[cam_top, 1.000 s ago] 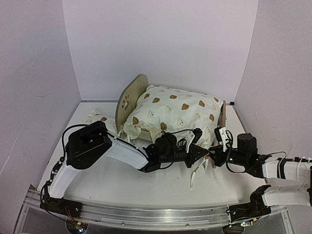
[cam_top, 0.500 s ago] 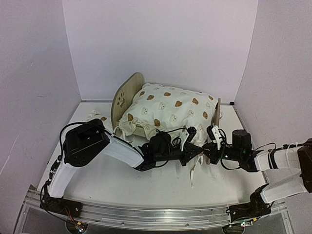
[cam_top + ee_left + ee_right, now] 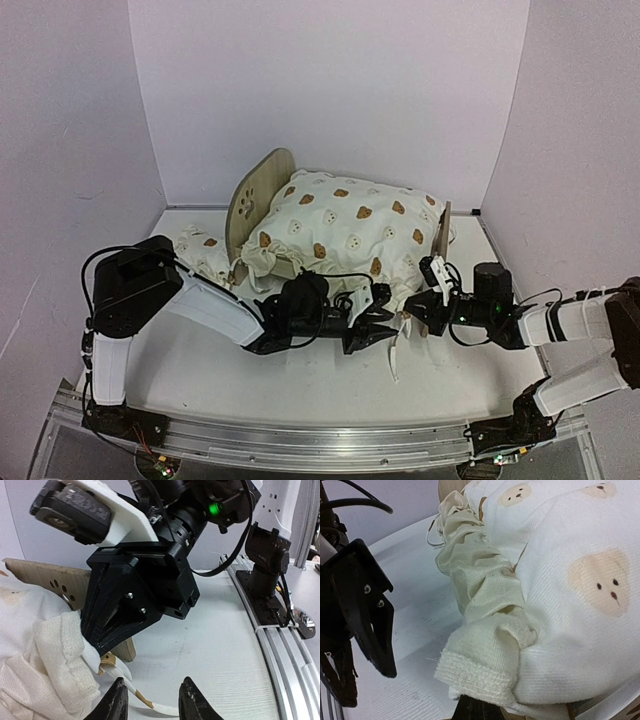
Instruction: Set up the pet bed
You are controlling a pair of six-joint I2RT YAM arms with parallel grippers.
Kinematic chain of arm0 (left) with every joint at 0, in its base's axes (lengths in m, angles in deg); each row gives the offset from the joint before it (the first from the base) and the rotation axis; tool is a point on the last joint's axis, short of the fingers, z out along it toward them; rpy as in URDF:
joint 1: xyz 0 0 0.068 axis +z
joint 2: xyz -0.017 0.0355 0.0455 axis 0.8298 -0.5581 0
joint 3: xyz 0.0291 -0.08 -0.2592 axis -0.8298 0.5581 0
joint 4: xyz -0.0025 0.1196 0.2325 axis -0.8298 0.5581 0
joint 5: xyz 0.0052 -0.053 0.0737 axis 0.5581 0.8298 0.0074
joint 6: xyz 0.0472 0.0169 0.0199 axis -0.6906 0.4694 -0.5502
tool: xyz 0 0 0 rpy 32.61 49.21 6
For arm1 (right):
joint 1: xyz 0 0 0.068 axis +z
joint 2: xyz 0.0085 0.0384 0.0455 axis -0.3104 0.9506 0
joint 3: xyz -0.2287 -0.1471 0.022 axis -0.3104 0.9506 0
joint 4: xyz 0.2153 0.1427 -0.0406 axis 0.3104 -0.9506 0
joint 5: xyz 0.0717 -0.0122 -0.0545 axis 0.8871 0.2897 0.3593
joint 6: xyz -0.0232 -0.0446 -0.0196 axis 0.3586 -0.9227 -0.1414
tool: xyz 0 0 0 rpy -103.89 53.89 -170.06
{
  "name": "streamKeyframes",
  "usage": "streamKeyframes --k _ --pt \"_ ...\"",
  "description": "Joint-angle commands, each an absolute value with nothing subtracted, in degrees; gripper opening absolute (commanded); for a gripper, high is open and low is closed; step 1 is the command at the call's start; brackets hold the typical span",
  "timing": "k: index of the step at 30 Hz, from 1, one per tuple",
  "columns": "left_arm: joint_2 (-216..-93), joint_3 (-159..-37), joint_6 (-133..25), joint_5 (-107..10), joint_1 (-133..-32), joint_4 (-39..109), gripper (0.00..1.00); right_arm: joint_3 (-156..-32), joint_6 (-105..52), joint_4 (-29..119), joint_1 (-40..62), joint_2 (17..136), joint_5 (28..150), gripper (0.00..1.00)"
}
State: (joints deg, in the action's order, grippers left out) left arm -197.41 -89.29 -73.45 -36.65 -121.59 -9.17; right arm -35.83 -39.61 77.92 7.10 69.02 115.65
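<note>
left gripper (image 3: 152, 702) spread | left wrist view — right gripper (image 3: 100, 640) pinching cushion (image 3: 30, 660) hem | overhead — cushion lying on pet bed (image 3: 255, 195)

I read the cushion (image 3: 350, 225) as cream with a brown bear-face print; the pillow (image 3: 200, 248) carries the same pattern. The bed (image 3: 255, 200) is light wood. The table (image 3: 330, 385) is white, the walls (image 3: 330, 90) pale lilac. The left gripper (image 3: 154, 702) and right gripper (image 3: 95, 647) are black.
</note>
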Motion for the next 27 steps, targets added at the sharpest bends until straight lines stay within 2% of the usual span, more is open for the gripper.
streamKeyframes --k 1,5,11,17,20,27 --pt "-198.4 -93.6 -88.9 -34.2 -121.6 -1.9 0.34 -39.0 -40.7 80.0 7.6 69.9 118.3 0.00" --pt "-201.9 -98.0 -96.5 -34.6 -120.8 2.2 0.19 -39.6 -40.7 79.4 7.6 70.0 118.6 0.00" --pt "-206.6 -104.6 -97.9 -36.7 -118.2 5.1 0.11 -40.0 -41.2 78.2 7.6 69.9 118.8 0.00" --pt "-206.6 -105.0 -98.5 -37.9 -115.9 5.4 0.10 -40.3 -42.7 76.6 7.6 69.4 119.4 0.00" --pt "-207.0 -105.7 -99.0 -39.0 -115.7 5.4 0.15 -40.6 -43.6 75.6 7.7 69.2 119.8 0.00" --pt "-206.7 -108.1 -98.1 -39.0 -115.1 5.3 0.16 -40.9 -44.2 75.0 7.6 69.7 120.5 0.00"
